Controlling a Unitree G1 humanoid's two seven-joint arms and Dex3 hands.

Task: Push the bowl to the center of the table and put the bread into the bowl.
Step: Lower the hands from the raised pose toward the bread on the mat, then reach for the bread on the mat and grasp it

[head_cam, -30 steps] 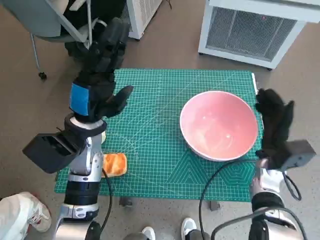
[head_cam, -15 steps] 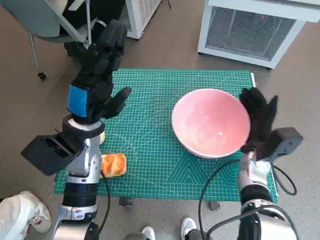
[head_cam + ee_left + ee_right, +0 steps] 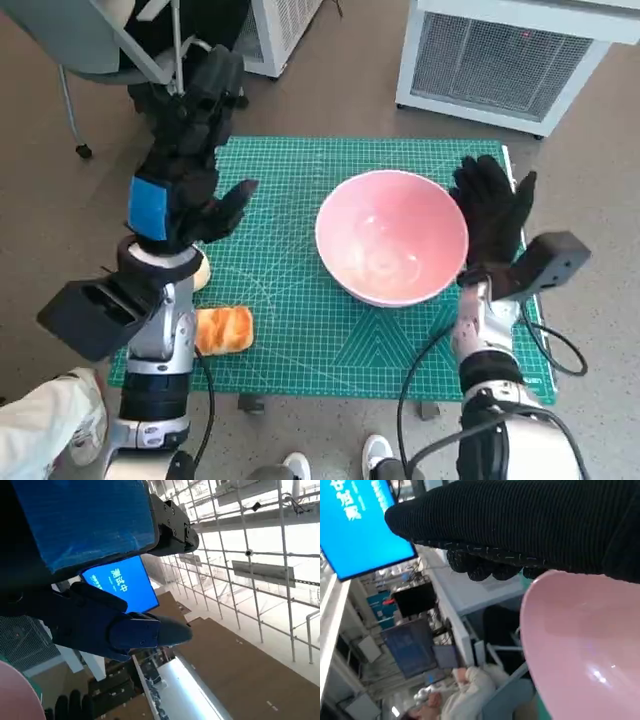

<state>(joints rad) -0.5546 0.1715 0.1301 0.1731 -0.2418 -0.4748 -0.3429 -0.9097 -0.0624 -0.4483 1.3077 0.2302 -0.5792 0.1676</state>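
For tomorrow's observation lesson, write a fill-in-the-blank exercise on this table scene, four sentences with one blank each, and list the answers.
1. The bowl on the green mat is ____ in colour.
2. The bread lies on the mat, not yet in the ____.
3. The right hand wears a black knitted ____.
4. The tape on the left hand is ____.

Missing words: pink; bowl; glove; blue

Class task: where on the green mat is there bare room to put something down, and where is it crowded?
Bare: mat between the bread and pink bowl, plus the strip behind the bowl. Crowded: the bowl's right side, where the right hand presses.
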